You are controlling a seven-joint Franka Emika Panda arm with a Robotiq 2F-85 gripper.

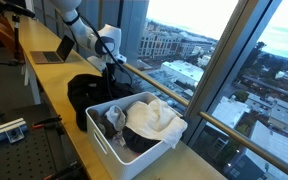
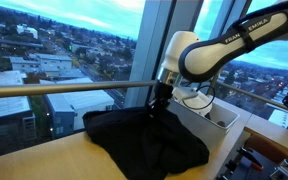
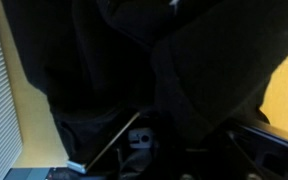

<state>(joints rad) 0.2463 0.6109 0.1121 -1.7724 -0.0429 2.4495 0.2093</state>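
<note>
Gripper: My gripper (image 2: 156, 108) points down into the black garment (image 2: 149, 140). The jaws look drawn together, clenched on a raised fold of the cloth.
Wrist view: The dark fabric (image 3: 134, 60) fills nearly everything, with counter showing at the left (image 3: 24, 110) and right. I cannot make out my fingertips there.
Garment: It lies spread on the wooden counter (image 2: 39, 162) and rises to a small peak where I pinch it. In an exterior view it sits just beyond the white bin (image 1: 104, 142), touching or nearly touching the bin's far wall (image 1: 84, 92).
Bin: It stands just right of my gripper in an exterior view (image 2: 220, 118), with a white cloth (image 1: 154, 120) heaped on darker clothes inside.
Edges: The window handrail (image 2: 64, 88) runs close behind me on the far side. The garment's near hem comes up to the counter's near edge.
Open room: Bare counter stretches to the left of the garment in an exterior view. A laptop (image 1: 54, 50) sits well apart at the far end of the counter.
Arm pose: My arm (image 2: 224, 55) comes in from the right above the bin, bends at the wrist and drops the gripper almost straight down, tilted slightly.
</note>
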